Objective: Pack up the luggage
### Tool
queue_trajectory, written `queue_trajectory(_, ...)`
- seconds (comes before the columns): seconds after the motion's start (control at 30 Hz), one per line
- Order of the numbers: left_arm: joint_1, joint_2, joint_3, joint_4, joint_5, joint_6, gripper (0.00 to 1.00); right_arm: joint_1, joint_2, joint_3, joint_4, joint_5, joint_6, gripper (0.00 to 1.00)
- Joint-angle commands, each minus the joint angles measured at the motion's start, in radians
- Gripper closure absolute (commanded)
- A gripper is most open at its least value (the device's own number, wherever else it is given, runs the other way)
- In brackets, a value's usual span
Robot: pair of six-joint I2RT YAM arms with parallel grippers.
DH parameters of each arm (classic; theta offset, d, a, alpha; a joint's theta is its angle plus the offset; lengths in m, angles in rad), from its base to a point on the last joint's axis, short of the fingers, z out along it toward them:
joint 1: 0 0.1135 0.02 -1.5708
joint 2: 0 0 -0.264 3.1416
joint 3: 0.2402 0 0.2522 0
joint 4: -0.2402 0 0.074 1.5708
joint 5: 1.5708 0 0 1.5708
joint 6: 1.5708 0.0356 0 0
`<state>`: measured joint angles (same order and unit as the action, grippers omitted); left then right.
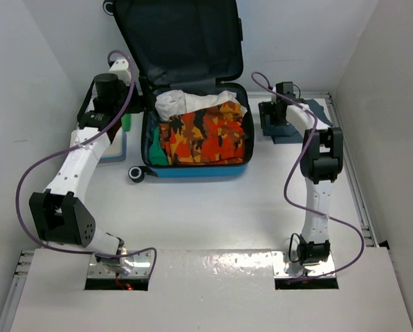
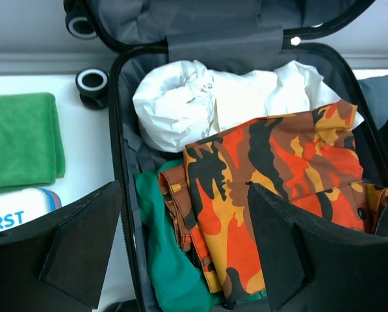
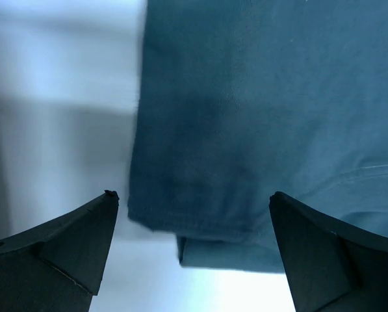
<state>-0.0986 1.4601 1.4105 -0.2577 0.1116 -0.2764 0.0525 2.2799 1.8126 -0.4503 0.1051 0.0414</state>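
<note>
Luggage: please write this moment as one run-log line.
luggage: open, partly packed | left gripper: open, empty | right gripper: open above blue cloth | green towel: outside luggage

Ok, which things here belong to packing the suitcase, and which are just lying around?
Part of the job: suitcase, lying open; camouflage garment, white garment and green garment inside it; dark blue cloth under the open right gripper.
Lying about for now: green towel and first-aid box, left of the suitcase; possibly packed later.
</note>
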Motion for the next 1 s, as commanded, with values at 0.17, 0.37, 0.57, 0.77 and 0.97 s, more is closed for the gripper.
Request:
queue_trajectory(0.17,0.037,0.028,0.001,0.011,0.023,-0.043,0.17,-0.013,0.081,0.060,0.032,0.102,0.034,0.01)
queue_trajectory(0.37,0.057,0.046,0.001,0.011,0.042,-0.061,0.17,-0.026,0.130,0.067,-0.002,0.094,0.054,0.15)
queue_trajectory(0.57,0.079,0.055,0.001,0.002,0.063,-0.092,0.17,-0.026,0.113,0.005,-0.051,0.056,0.055,0.63)
queue_trajectory(0.77,0.106,0.055,0.001,0.002,0.091,-0.112,0.17,-0.045,0.041,-0.027,-0.093,-0.034,0.051,1.00)
queue_trajectory(0.97,0.126,0.046,-0.008,-0.008,0.091,-0.112,0.17,-0.129,-0.056,0.146,-0.149,-0.367,0.178,1.00)
